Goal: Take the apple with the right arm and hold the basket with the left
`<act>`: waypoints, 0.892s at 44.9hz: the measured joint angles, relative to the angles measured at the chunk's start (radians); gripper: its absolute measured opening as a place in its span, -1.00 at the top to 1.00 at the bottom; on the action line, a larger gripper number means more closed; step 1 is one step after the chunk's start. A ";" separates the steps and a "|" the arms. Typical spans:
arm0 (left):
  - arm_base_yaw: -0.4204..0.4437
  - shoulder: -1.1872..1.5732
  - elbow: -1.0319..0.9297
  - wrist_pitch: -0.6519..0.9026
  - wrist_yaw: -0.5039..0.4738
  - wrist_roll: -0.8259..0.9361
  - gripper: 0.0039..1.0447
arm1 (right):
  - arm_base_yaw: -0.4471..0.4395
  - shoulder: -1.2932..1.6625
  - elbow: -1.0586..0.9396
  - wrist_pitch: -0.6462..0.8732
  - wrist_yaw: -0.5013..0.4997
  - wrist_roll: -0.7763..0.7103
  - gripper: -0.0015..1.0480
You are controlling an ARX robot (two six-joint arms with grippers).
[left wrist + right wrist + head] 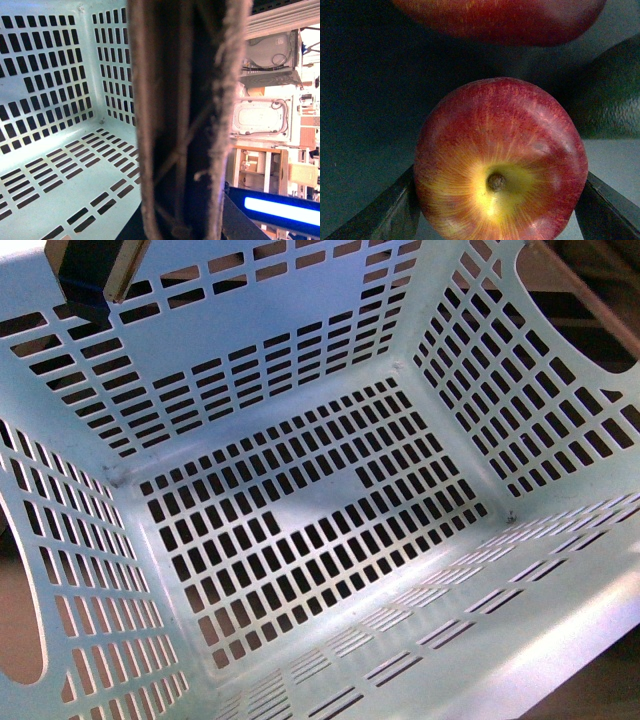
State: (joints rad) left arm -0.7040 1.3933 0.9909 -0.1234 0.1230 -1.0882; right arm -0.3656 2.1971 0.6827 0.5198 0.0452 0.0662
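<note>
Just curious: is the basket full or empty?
Empty: the basket shows only its bare slotted floor in front and left wrist views.

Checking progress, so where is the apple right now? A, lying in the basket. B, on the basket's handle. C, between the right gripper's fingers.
C: the right wrist view shows the apple between the fingers of the right gripper, and the basket looks empty.

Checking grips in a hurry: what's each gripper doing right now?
Left gripper: at the basket handle; open or closed cannot be told.
Right gripper: closed on the apple.
</note>
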 joint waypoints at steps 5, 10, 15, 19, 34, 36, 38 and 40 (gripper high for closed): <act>0.000 0.000 0.000 0.000 -0.001 0.000 0.88 | -0.013 -0.189 -0.074 -0.037 -0.038 -0.043 -0.37; 0.000 0.000 0.000 0.000 -0.004 0.001 0.88 | -0.014 -0.388 -0.126 -0.116 -0.077 -0.073 -0.37; 0.000 0.000 0.000 0.000 0.000 0.000 0.88 | 0.007 -0.690 -0.154 -0.270 -0.121 -0.081 -0.37; 0.000 0.000 0.000 0.000 -0.001 0.000 0.88 | 0.038 -0.881 -0.139 -0.366 -0.133 -0.056 -0.37; 0.000 0.000 0.000 0.000 -0.001 0.000 0.88 | 0.381 -1.212 -0.033 -0.513 -0.018 0.139 -0.37; 0.000 0.000 0.000 0.000 -0.001 0.000 0.88 | 0.425 -1.204 -0.031 -0.509 0.002 0.155 -0.37; 0.000 0.000 0.000 0.000 -0.001 0.000 0.88 | 0.486 -1.190 -0.031 -0.502 0.023 0.172 -0.37; 0.000 0.000 0.000 0.000 -0.001 0.000 0.88 | 0.529 -1.175 -0.031 -0.496 0.037 0.186 -0.37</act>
State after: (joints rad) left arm -0.7036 1.3933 0.9909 -0.1234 0.1223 -1.0882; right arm 0.1638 1.0218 0.6514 0.0242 0.0826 0.2520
